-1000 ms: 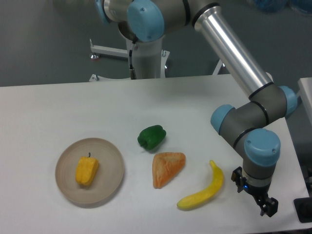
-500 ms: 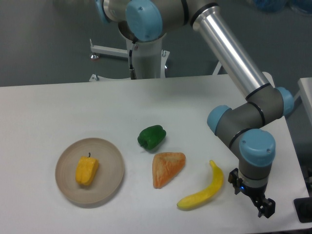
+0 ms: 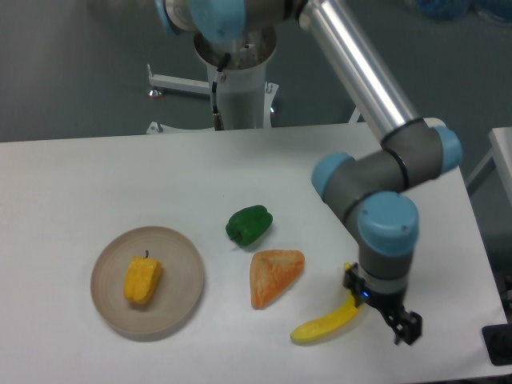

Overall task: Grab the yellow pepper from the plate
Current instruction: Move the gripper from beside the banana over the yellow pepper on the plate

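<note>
Lying far left of end effector (image 3: 404, 328): yellow pepper (image 3: 142, 280)

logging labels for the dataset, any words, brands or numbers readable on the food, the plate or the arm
None: no readable text on the blocky yellow pepper, round beige plate, green pepper, orange wedge, curved yellow banana or grey-and-blue arm.
</note>
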